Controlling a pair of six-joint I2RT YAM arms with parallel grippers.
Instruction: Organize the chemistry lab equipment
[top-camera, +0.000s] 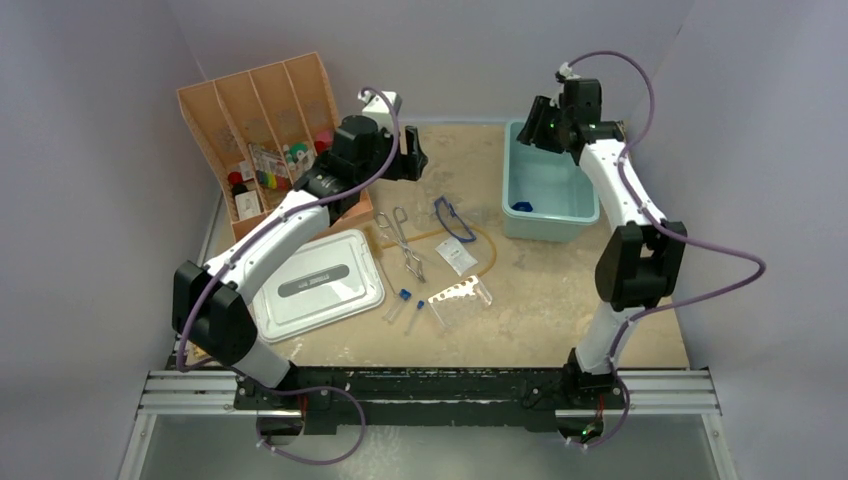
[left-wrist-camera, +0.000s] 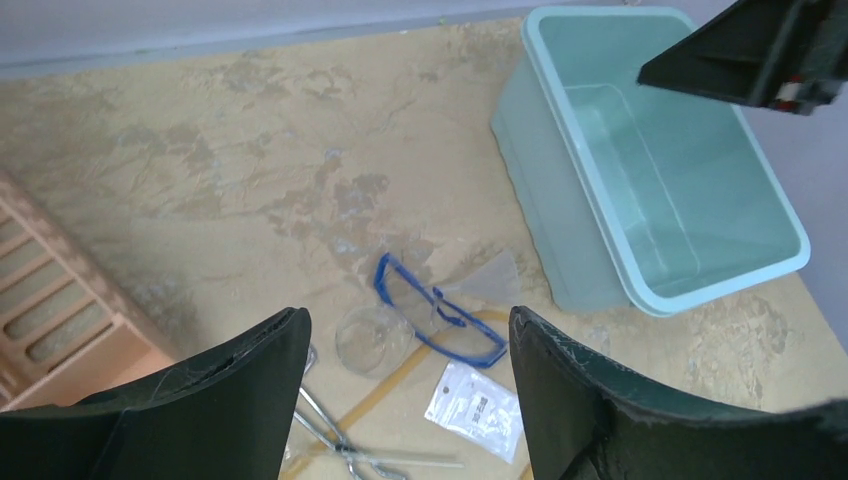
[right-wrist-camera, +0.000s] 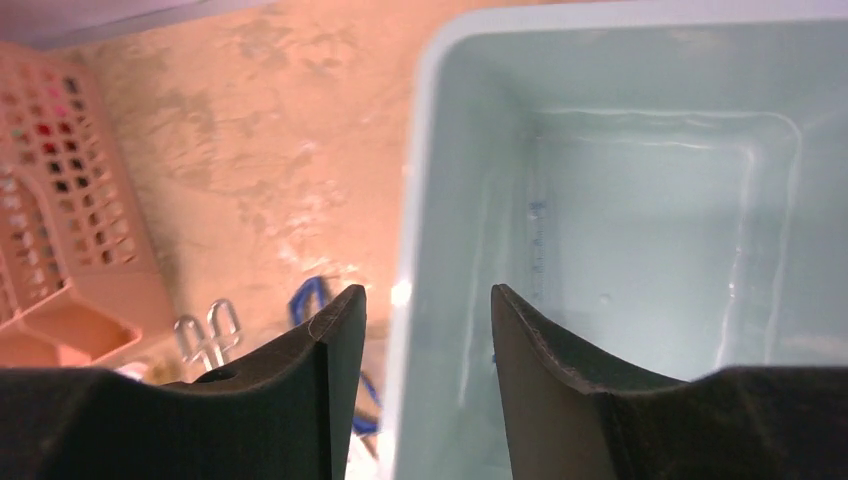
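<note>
Goggles (left-wrist-camera: 440, 315) (blue-framed, clear-lensed) lie near shiny scissor-handled forceps (top-camera: 403, 240).

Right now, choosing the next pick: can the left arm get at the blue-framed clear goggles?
Probably yes: the left tool hangs open above the blue-framed clear goggles, which lie uncovered, with nothing between the two.
</note>
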